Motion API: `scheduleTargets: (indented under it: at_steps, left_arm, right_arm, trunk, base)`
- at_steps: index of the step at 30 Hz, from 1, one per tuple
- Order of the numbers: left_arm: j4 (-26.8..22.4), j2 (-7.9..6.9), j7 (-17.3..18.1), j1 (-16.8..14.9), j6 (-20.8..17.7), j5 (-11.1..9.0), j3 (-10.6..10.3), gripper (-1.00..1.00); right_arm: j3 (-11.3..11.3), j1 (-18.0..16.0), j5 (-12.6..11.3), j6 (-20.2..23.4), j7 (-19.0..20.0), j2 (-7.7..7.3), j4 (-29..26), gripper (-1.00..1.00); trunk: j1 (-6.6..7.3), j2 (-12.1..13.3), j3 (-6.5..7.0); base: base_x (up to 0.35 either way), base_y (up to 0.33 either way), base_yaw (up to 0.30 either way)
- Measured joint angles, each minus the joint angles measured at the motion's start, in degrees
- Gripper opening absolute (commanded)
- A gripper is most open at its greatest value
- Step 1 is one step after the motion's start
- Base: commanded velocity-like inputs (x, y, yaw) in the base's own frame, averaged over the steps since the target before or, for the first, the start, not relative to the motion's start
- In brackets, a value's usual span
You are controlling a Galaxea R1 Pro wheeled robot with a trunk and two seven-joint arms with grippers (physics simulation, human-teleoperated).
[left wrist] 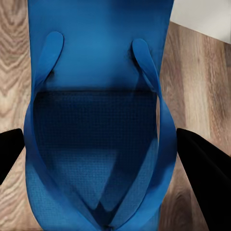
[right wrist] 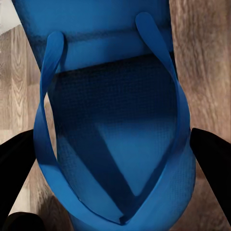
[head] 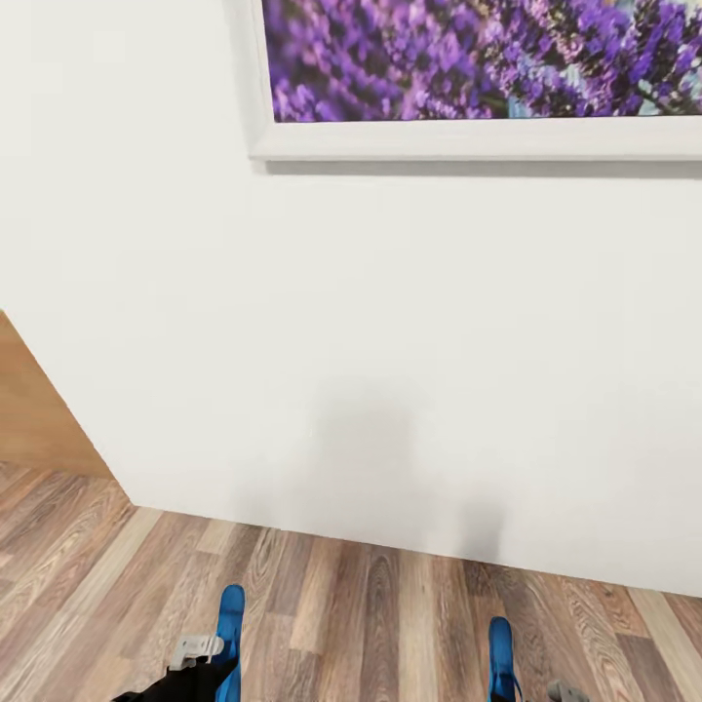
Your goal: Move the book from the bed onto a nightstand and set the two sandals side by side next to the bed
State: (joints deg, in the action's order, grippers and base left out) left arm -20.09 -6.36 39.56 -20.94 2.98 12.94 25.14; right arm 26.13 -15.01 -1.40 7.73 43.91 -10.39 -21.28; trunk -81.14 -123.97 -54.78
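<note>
Wood-plank floor point(head: 370, 604), blue ribbed sandals point(left wrist: 96, 144)

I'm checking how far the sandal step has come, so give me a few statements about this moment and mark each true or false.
1. Each wrist view has a blue sandal between that gripper's jaws: the left sandal, the right sandal. True.
2. The floor is grey carpet. False: it is wood plank.
3. A framed lavender picture hangs on the white wall. True.
4. In the head view the two sandals touch side by side. False: they are apart, with bare floor between them.
</note>
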Motion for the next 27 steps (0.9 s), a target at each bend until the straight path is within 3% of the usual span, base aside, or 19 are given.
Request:
scheduleTargets:
  at_steps: [27]
  left_arm:
    - [-0.03,0.00,0.09,0.00,0.05,-0.09,0.03,-1.00]
  right_arm:
    - [-0.03,0.00,0.00,0.00,-0.08,0.05,0.06,-1.00]
  trunk:
    - [0.00,0.00,-0.69]
  base:
    - [0.000,0.000,0.276]
